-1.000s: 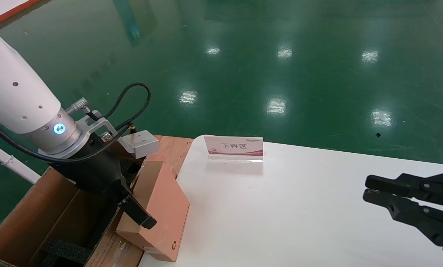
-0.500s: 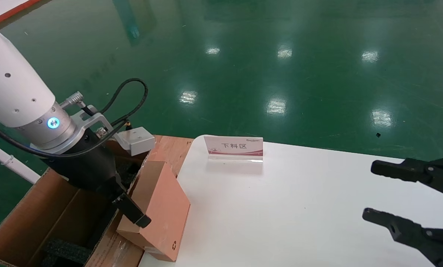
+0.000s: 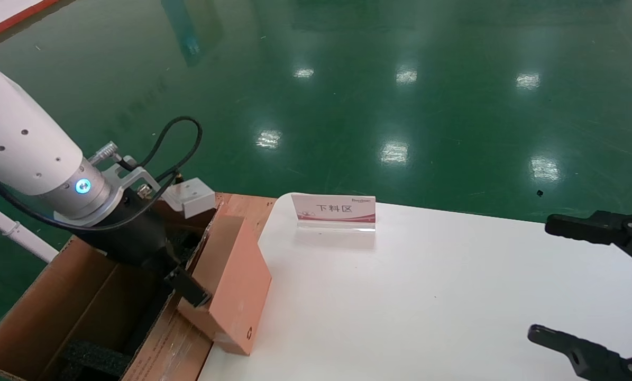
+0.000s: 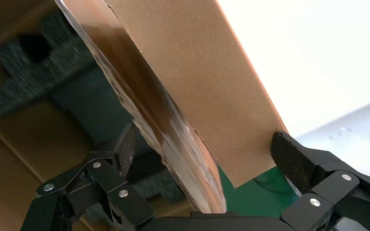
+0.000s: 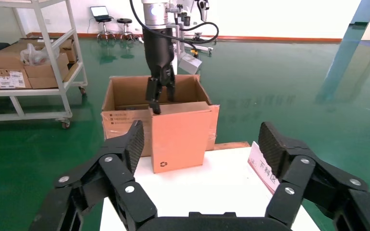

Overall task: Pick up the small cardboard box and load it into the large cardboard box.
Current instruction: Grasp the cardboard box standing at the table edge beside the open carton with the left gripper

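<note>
The small cardboard box (image 3: 236, 275), salmon-brown with a recycling mark, stands tilted at the table's left edge and leans on the taped flap (image 3: 162, 344) of the large cardboard box (image 3: 46, 296). Black foam (image 3: 91, 357) lies inside the large box. My left gripper (image 3: 189, 288) is at the small box's upper left edge. In the left wrist view its jaws (image 4: 202, 151) straddle the small box (image 4: 197, 72) and the glossy flap (image 4: 173, 144), and one pad (image 4: 289, 154) touches the box's corner. My right gripper (image 3: 553, 283) hovers wide open and empty over the table's right side, facing the small box (image 5: 178, 139).
A white table (image 3: 400, 296) carries an acrylic sign with red print (image 3: 334, 209) near its far edge. Green floor lies beyond. The right wrist view shows the large box (image 5: 125, 96) on a wooden surface and a shelf cart with cartons (image 5: 29, 62) farther off.
The small box has shifted slightly forward, with my left gripper moving forward. My right gripper has opened from nearly shut to wide open.
</note>
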Motion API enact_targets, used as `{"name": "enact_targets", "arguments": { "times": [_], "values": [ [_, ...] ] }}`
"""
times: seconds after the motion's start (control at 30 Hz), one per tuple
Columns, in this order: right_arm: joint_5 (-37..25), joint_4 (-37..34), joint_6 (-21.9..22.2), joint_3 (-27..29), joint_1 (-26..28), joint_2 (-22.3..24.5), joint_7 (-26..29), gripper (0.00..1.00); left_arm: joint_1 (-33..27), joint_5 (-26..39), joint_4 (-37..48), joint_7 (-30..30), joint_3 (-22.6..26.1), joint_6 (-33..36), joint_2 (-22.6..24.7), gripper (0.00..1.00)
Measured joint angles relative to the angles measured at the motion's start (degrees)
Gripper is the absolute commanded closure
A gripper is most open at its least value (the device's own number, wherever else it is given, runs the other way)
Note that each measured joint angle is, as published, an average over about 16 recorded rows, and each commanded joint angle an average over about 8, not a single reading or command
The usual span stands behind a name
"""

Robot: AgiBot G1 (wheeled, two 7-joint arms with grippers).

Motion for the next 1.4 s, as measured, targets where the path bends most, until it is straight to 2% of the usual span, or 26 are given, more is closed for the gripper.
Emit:
{"name": "enact_targets", "arguments": {
  "times": [0.6,1.4],
  "values": [
    [0.04,0.00,0.03,-0.06,0.01,0.03,-0.03,0.00,-2.34,0.75,-0.24,2.89,-2.24,-3.96,-2.25,0.00],
    [0.10,0.00,0.07,-0.15,0.03,0.06,-0.07,0.00,3.80,0.88,-0.04,4.00,-1.03,-10.44,-3.09,0.00]
  ]
}}
